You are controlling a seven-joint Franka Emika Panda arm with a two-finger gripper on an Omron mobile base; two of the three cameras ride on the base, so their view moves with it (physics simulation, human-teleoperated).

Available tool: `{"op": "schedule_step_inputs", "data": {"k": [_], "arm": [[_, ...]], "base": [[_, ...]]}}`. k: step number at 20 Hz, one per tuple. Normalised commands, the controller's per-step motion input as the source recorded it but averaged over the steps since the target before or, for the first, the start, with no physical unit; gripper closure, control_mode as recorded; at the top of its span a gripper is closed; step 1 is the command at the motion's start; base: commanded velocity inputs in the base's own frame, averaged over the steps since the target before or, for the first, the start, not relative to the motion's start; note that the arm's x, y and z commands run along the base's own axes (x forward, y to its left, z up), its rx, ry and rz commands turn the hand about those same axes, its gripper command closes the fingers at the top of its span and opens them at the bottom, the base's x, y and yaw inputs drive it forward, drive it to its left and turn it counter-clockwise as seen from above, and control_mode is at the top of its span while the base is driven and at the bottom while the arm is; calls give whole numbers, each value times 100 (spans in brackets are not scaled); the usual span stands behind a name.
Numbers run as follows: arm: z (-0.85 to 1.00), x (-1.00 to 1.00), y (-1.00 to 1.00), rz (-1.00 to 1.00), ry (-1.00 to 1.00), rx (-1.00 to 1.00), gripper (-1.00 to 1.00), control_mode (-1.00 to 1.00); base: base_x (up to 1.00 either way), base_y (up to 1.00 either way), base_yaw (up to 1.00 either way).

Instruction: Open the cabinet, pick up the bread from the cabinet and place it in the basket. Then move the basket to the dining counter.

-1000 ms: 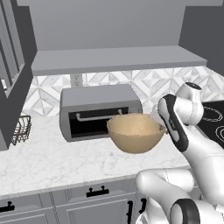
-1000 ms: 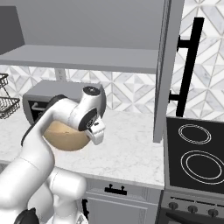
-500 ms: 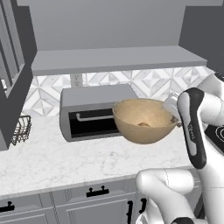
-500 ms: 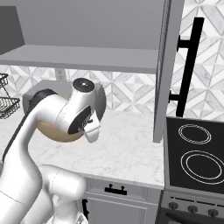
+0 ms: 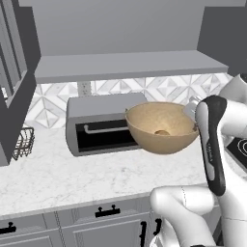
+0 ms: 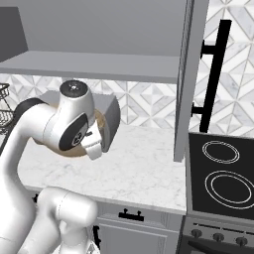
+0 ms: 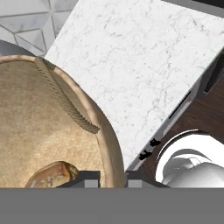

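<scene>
My gripper (image 7: pixel 113 176) is shut on the rim of the tan woven basket (image 7: pixel 39 131), one finger inside and one outside. The basket (image 5: pixel 161 128) hangs in the air above the marble worktop, in front of a grey appliance. The small golden-brown bread (image 7: pixel 52 174) lies at its bottom, also seen as a lump (image 5: pixel 162 132). A rope handle (image 7: pixel 65 103) runs along the rim. The cabinet (image 5: pixel 125 65) stands open, its grey shelf bare. My arm hides most of the basket (image 6: pixel 99 120) in the right base view. The dining counter is out of view.
A grey toaster-oven-like appliance (image 5: pixel 96 128) stands at the back of the marble worktop (image 5: pixel 72 176). A dark wire basket (image 5: pixel 23 142) is at the left. The open cabinet door (image 6: pixel 184 79) with black handle (image 6: pixel 217 74) juts out beside a black cooktop (image 6: pixel 223 173).
The arm has lifted the basket up off the worktop and swung it to the right, closer to the robot. The bread has stayed inside it.
</scene>
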Motion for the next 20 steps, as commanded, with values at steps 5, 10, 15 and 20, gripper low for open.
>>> {"op": "schedule_step_inputs", "data": {"k": [5,10,15,20], "arm": [[22,-9,-1,-9,2,-1,100,-100],[2,-1,-2,0,0,0,100,-100],[0,0,0,0,0,0,100,-100],[0,0,0,0,0,0,100,-100]], "base": [[0,0,0],[0,0,0],[0,0,0],[0,0,0]]}}
